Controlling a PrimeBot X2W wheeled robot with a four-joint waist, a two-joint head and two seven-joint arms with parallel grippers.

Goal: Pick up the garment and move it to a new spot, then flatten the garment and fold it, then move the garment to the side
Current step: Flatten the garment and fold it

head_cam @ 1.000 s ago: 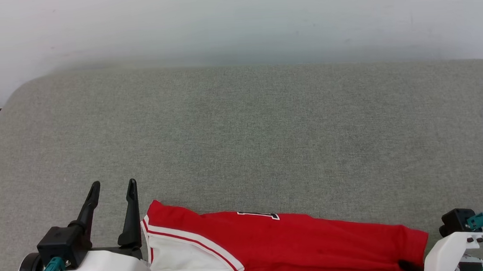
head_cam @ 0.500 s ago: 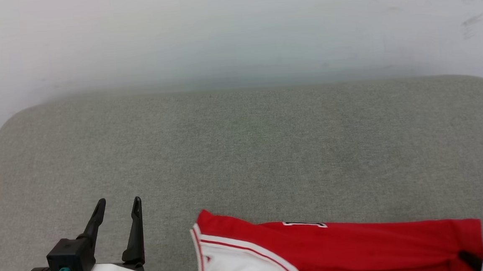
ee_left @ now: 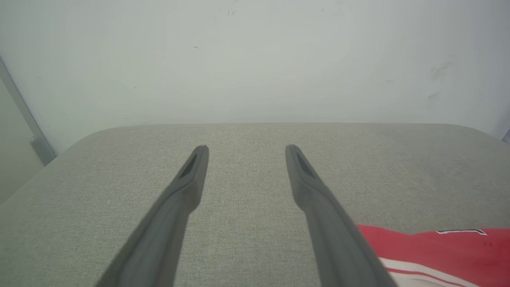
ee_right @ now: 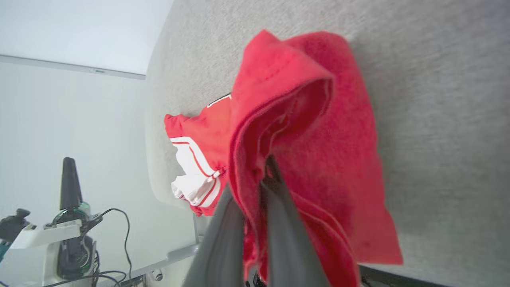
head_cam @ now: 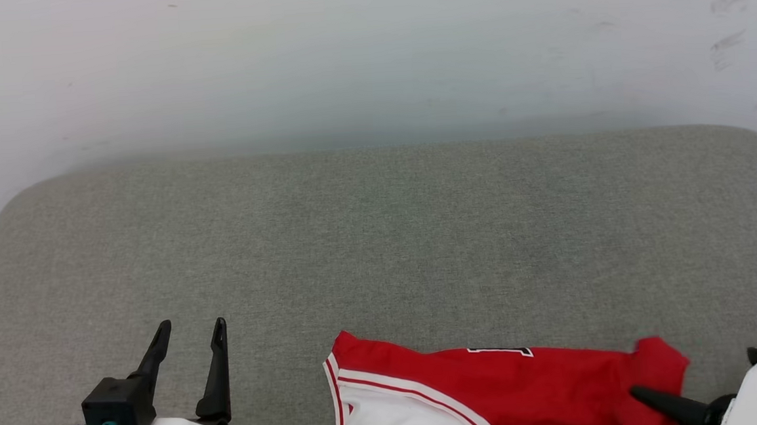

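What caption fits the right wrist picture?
The robot's right hand pinches the bunched red jersey on the grey cushion.

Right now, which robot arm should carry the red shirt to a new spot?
The right one, probably. The right gripper is shut on the red edge of the garment, bunching it up. The left gripper is open over the bare grey surface, apart from the garment, holding nothing.

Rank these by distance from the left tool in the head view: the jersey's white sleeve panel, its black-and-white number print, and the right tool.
1. White sleeve panel of the red shiny jersey: just right of the open left tool.
2. Black-and-white number print: farther right, on the jersey's far edge.
3. Right tool: lower right corner, shut on the jersey's bunched end.
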